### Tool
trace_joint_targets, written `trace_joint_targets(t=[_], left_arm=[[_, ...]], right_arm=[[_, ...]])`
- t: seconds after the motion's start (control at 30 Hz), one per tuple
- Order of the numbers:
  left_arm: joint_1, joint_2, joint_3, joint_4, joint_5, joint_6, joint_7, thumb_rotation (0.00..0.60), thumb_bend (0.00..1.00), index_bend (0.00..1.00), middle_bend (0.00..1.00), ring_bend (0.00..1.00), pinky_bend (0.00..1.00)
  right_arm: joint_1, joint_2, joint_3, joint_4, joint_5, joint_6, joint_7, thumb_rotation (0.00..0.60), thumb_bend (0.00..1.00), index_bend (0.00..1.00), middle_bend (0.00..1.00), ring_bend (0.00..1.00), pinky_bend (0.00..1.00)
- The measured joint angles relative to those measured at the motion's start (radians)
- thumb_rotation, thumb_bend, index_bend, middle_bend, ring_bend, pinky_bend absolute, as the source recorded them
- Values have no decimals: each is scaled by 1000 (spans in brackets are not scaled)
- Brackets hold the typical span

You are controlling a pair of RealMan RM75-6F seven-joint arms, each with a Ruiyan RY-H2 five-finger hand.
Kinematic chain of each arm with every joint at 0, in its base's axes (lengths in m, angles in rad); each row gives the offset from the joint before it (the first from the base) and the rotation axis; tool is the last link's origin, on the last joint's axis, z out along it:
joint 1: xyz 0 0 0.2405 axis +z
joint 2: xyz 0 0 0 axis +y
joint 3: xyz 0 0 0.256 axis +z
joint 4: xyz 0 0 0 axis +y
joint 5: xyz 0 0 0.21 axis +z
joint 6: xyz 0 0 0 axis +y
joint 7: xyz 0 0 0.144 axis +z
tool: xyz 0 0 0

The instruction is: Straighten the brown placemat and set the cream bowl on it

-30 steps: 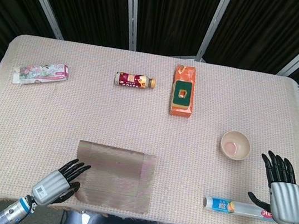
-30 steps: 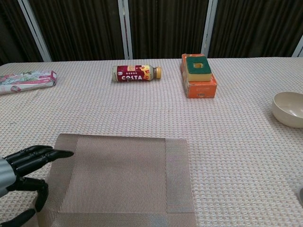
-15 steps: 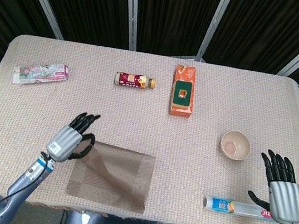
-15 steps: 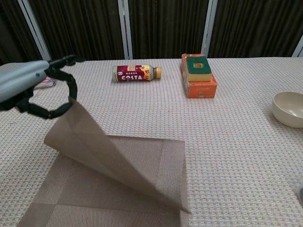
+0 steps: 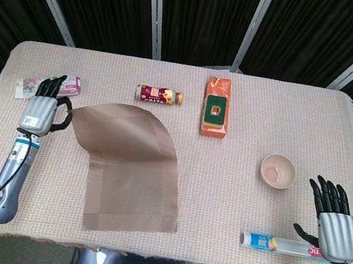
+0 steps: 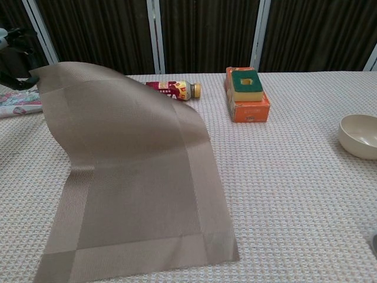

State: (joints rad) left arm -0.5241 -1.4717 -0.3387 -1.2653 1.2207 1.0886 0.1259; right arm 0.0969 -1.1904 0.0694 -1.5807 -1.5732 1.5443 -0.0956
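Your left hand (image 5: 41,112) pinches the mat's (image 5: 132,168) far-left corner at mid-left of the head view, having swung up and back from the near edge and unfolded the doubled mat. The near half of the mat now lies open at lower centre, the far half raised, so lay it down and square it. Your right hand (image 5: 334,222) waits at lower right, fingers spread and empty, with the bowl (image 5: 278,170) just above-left.
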Motion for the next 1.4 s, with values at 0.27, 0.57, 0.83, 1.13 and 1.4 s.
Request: trace_joint_targets(t=[0.27, 0.57, 0.83, 1.13, 1.4], left_arm=[[56, 79, 42, -12, -53, -14, 21, 600, 15, 0, 0, 0, 0], [149, 182, 83, -153, -28, 117, 42, 600, 16, 0, 0, 0, 0], [252, 271, 133, -320, -16, 238, 90, 600, 25, 0, 0, 0, 0], [300, 301, 171, -348, 16, 284, 56, 600, 50, 0, 0, 0, 0], [312, 306, 182, -321, 43, 302, 32, 600, 53, 0, 0, 0, 0]], right_arm=[[7, -11, -14, 6, -19, -17, -27, 600, 0, 0, 0, 0, 0], [70, -16, -51, 11, -145, -83, -57, 600, 0, 48, 0, 0, 0], [239, -28, -50, -22, -248, -269, -77, 600, 0, 170, 0, 0, 0], [433, -188, 24, 60, -245, -466, -131, 600, 74, 274, 0, 0, 0], [514, -345, 44, 238, -200, -553, -152, 600, 112, 327, 16, 0, 0]])
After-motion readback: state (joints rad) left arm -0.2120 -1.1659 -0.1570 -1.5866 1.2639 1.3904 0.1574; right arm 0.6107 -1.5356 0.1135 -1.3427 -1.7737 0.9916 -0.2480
